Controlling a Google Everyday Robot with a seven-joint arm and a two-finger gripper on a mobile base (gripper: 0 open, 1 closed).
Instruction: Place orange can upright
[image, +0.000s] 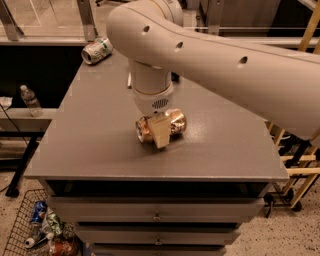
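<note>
Your gripper (162, 132) hangs from the thick white arm (215, 60) over the middle of the flat grey table (90, 135), pointing straight down. It straddles the orange can (176, 122), a shiny copper-toned aluminium soda can, at about mid-length. The claw is still closing, a little wider than the can: the beige near finger (160, 134) is not yet pressed against the can's side, and the far one is hidden behind it. The orange can lies on its side near the centre of the tabletop, one round end turned toward the left front. You cannot tell whether it rests on the surface or sits just off it.

A pale green-and-white can (96, 50) lies on its side at the table's far left corner, well apart. A clear plastic bottle (31, 99) stands on the ledge to the left. A wire basket (17, 227) on the floor holds more cans.
</note>
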